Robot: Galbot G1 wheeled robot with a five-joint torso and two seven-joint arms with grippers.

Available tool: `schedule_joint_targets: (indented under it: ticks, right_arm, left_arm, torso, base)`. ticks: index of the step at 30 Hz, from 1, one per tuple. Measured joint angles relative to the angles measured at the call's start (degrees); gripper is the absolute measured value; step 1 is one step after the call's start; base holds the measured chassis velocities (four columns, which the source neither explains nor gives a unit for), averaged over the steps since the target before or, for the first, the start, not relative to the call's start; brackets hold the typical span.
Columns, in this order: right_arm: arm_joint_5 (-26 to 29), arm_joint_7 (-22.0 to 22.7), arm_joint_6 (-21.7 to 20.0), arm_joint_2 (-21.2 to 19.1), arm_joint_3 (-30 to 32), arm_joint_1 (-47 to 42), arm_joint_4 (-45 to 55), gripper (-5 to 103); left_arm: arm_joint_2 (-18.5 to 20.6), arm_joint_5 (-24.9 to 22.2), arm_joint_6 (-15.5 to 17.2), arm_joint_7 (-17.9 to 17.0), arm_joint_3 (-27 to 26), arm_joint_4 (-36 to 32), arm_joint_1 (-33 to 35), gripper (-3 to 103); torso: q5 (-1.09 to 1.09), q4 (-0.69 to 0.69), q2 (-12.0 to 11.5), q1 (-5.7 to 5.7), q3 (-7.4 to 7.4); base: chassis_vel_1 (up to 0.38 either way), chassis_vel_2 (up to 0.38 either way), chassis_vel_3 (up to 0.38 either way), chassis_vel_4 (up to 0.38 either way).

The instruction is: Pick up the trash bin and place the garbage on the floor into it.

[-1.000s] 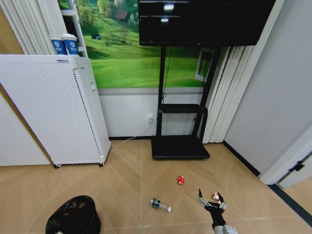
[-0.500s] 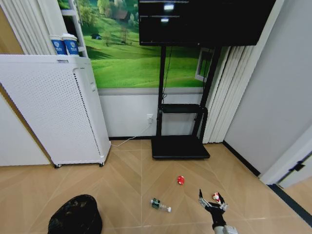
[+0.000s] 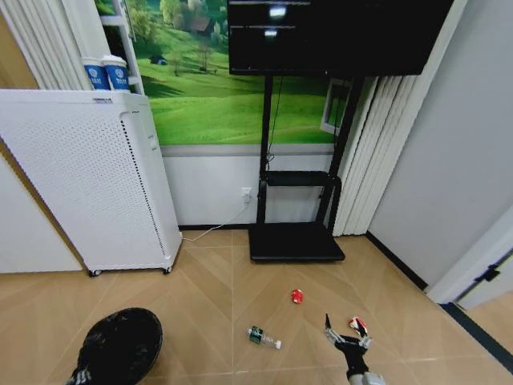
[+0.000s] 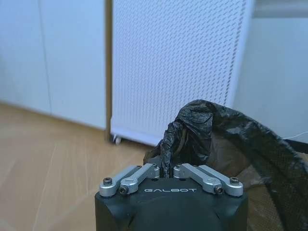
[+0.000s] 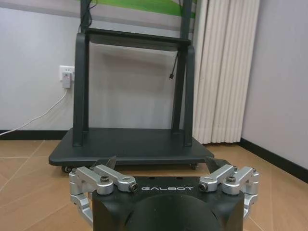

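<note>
Your trash bin [image 3: 120, 346] hangs from the left gripper [image 4: 169, 169], whose jaws are pinched tight on its bunched bag rim. Your right gripper [image 3: 346, 340] hovers spread wide and empty, the red-and-white wrapper [image 3: 357, 325] just beyond its jaws, bottle [image 3: 263, 337] and red scrap [image 3: 296, 296] farther off on the floor [image 3: 208, 289].

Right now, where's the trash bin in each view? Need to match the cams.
Head view: trash bin at bottom left, nearer the camera than the white perforated appliance.
Left wrist view: its bagged rim runs along the lower right, pinched by the left end effector.
Right wrist view: faces the black stand base instead.
Shared landmark: the appliance, behind the bin in head and left wrist views.
</note>
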Motion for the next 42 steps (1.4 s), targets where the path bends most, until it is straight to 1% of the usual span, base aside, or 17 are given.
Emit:
schedule_joint_targets:
  ticks: [3,6,7,11,21,29,33,34,35,36,37,38,39,40,41,42]
  right_arm:
    - [-2.1,-0.6,-0.3,-1.0,-1.6,1.5,-1.6,100]
    - [-2.4,-0.9,-0.9,-1.2,-1.9,1.6,-1.8,100]
    - [-3.1,-1.7,-1.8,-1.4,-2.4,1.5,-1.9,100]
    - [-4.6,-2.3,-1.5,-1.1,-3.5,0.7,-2.2,100]
    - [-5.9,-2.4,-0.5,-0.5,-4.3,0.1,-2.7,100]
    - [-6.8,-2.7,0.0,-0.4,-4.9,0.2,-3.4,100]
    - [-6.7,-3.0,-0.2,-0.9,-4.9,2.3,-4.9,100]
    - [-6.4,-3.0,-0.5,-1.7,-5.0,3.4,-5.5,100]
    - [-5.8,-3.1,-0.9,-2.8,-5.3,4.6,-6.3,100]
    - [-4.2,-3.4,-2.0,-4.8,-6.2,7.5,-8.5,100]
    - [-4.2,-3.4,-2.0,-4.8,-6.2,7.5,-8.5,100]
    - [-3.3,-3.4,-2.9,-6.2,-6.6,10.3,-11.0,100]
    - [-3.1,-4.2,-4.8,-8.1,-7.3,13.9,-15.1,100]
    - [-3.8,-5.8,-6.2,-9.4,-8.2,15.4,-18.7,100]
    - [-3.8,-5.8,-6.2,-9.4,-8.2,15.4,-18.7,100]
    - [-4.6,-7.0,-6.7,-10.0,-8.7,15.9,-20.7,100]
  left_arm:
    - [1.2,2.7,-2.2,-0.1,-3.0,-0.3,0.2,7]
    - [1.4,2.7,-2.2,-0.5,-3.6,-0.2,0.1,7]
    - [1.6,2.4,-2.1,-1.4,-4.8,-0.1,0.0,7]
    - [1.6,1.8,-1.8,-1.7,-5.9,0.4,0.2,7]
    - [1.4,1.8,-1.5,-2.3,-5.5,0.7,-0.2,7]
    - [1.4,1.8,-1.4,-2.4,-5.3,0.7,-0.3,7]
    - [1.5,1.7,-1.3,-2.4,-5.4,0.7,-0.2,7]
    - [1.6,1.7,-1.3,-2.4,-5.5,0.7,0.0,7]
    - [1.7,1.7,-1.3,-2.4,-5.6,0.7,0.1,7]
    - [1.9,1.7,-1.4,-2.4,-5.6,0.6,0.1,7]
    - [1.9,1.7,-1.4,-2.4,-5.6,0.6,0.1,7]
    - [2.1,1.7,-1.3,-2.4,-5.6,0.3,0.1,7]
    - [2.1,1.8,-1.1,-2.5,-5.2,-0.2,0.0,7]
    - [1.8,2.0,-0.8,-2.7,-4.7,-0.9,0.0,7]
    - [1.8,2.0,-0.8,-2.7,-4.7,-0.9,0.0,7]
    - [1.5,2.3,-0.7,-2.8,-4.3,-1.2,0.0,7]
  torso:
    - [0.01,0.03,0.0,0.00,0.00]
    - [0.01,0.03,0.0,0.00,0.00]
    - [0.01,0.02,0.0,0.00,0.00]
    - [0.01,0.02,0.0,0.00,0.00]
    - [0.00,0.00,0.0,0.00,0.00]
    - [0.00,0.00,0.0,0.00,0.00]
    - [0.00,0.00,0.0,0.01,0.00]
    - [0.01,0.04,0.0,0.00,0.00]
    - [0.02,0.02,0.0,0.00,0.00]
    - [0.01,0.01,0.0,0.00,0.01]
    - [0.01,0.01,0.0,0.00,0.01]
    - [0.02,0.02,0.0,0.00,0.00]
    - [0.00,0.04,0.0,0.00,0.01]
    - [0.02,0.03,0.0,0.00,0.01]
    - [0.02,0.03,0.0,0.00,0.01]
    - [0.02,0.02,0.0,0.00,0.01]
  base:
    - [0.000,0.000,0.000,0.000]
    - [0.000,0.000,0.000,0.000]
    - [0.000,0.000,0.000,0.000]
    - [0.000,0.000,0.000,0.000]
    - [0.075,0.059,-0.064,-0.071]
    - [0.191,0.189,-0.197,-0.191]
    - [0.235,0.231,-0.244,-0.250]
    - [0.221,0.229,-0.240,-0.226]
    - [0.231,0.230,-0.240,-0.210]
    - [0.231,0.170,-0.167,-0.210]
    - [0.231,0.170,-0.167,-0.210]
    - [0.197,0.170,-0.167,-0.156]
    - [0.125,0.081,-0.134,-0.156]
    - [0.125,0.023,-0.035,-0.123]
    - [0.125,0.023,-0.035,-0.123]
    - [0.000,0.000,0.000,0.000]
